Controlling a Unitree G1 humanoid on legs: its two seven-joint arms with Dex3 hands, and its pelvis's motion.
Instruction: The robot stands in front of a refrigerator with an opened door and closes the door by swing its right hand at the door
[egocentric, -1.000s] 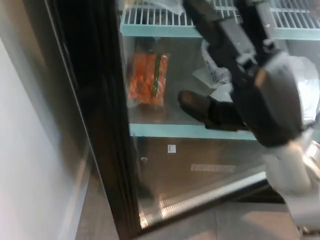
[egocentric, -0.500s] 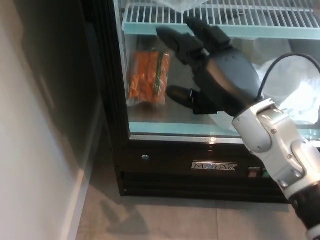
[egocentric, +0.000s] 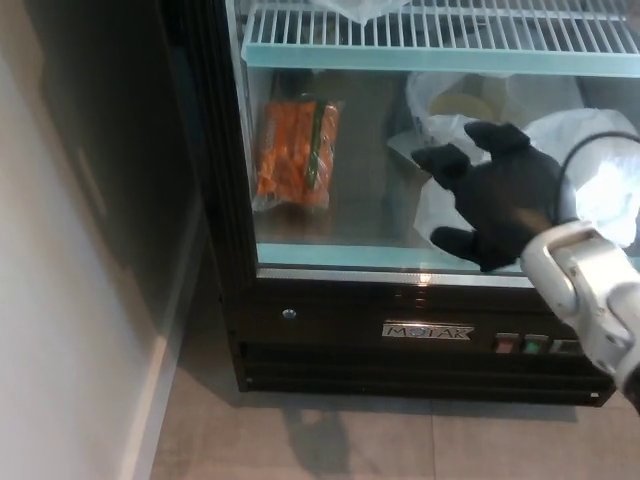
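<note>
- The refrigerator (egocentric: 330, 330) stands against a pale wall (egocentric: 60, 300) on its left; a narrow strip of grey tiled floor (egocentric: 300, 440) runs along its black base, bare and free for moving.
- Its glass door (egocentric: 340, 230) lies flush with the black frame, shut, with a pale green sill along the lower edge.
- The right hand (egocentric: 495, 205) hovers before the lower right of the glass, thick fingers (egocentric: 440, 160) spread apart, holding nothing; its silver forearm leads off to the lower right.
- Behind the glass: a white wire shelf (egocentric: 430, 35), an orange packet (egocentric: 297, 150) standing upright, and crumpled white plastic bags (egocentric: 590, 165).
- Half a second ago the hand was higher and further left, nearer the packet; it has since drawn back rightward and down.
- The left hand does not show.
</note>
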